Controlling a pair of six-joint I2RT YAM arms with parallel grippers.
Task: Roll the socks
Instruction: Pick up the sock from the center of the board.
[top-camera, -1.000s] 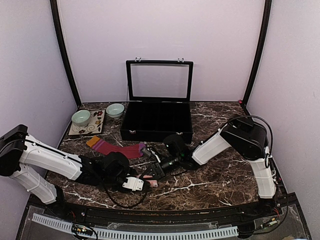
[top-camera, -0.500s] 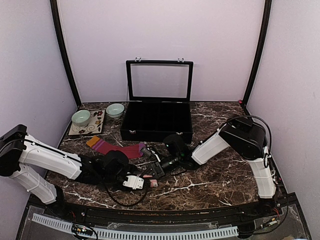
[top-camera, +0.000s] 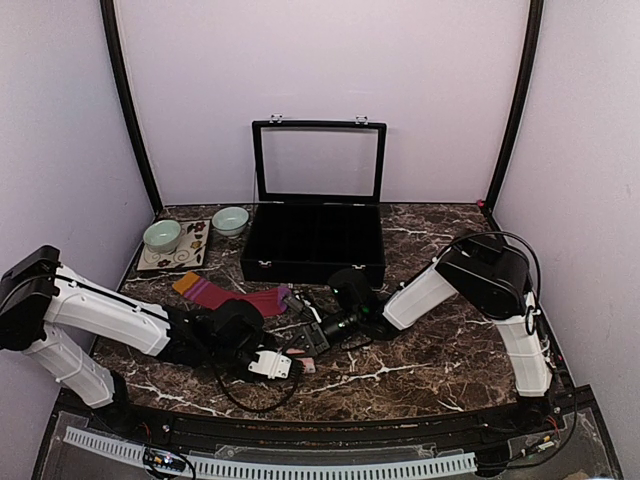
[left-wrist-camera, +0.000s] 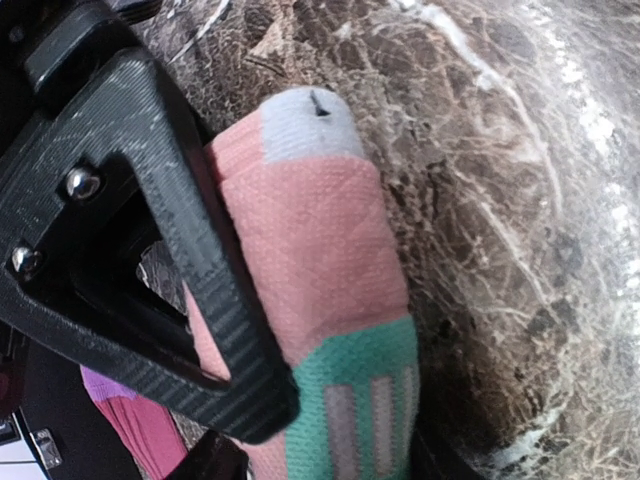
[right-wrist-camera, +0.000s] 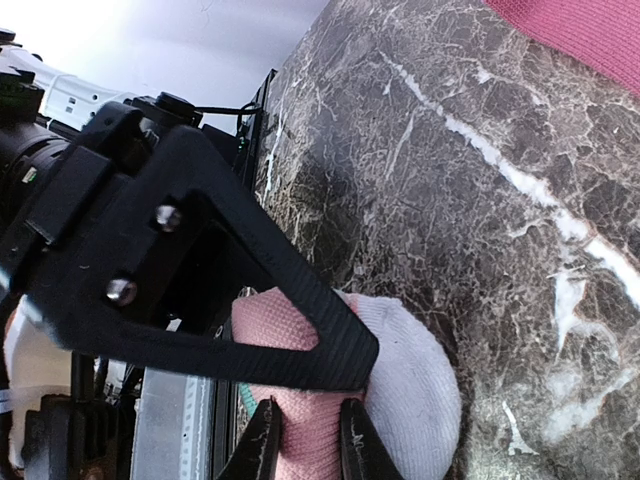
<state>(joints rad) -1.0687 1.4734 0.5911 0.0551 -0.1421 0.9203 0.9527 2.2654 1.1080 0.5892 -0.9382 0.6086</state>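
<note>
The salmon-pink sock (top-camera: 303, 362) with mint and white patches lies bunched into a short roll on the marble table, near the front centre. My left gripper (top-camera: 283, 358) comes at it from the left and is part open around it; in the left wrist view the sock (left-wrist-camera: 320, 260) fills the gap between the fingers (left-wrist-camera: 215, 310). My right gripper (top-camera: 312, 342) comes from the right and pinches the same sock (right-wrist-camera: 310, 430) beside its white toe (right-wrist-camera: 415, 390). The maroon sock (top-camera: 245, 298) with an orange cuff lies flat behind them, and shows in both wrist views (left-wrist-camera: 130, 430) (right-wrist-camera: 580, 30).
A black compartment box (top-camera: 315, 255) with its lid raised stands at the back centre. Two pale green bowls (top-camera: 162, 235) (top-camera: 230, 220) and a patterned mat (top-camera: 178, 258) sit at the back left. The table's front edge is just below both grippers.
My left gripper has shifted slightly right and away from the front edge. The right gripper and the pink sock have hardly moved.
</note>
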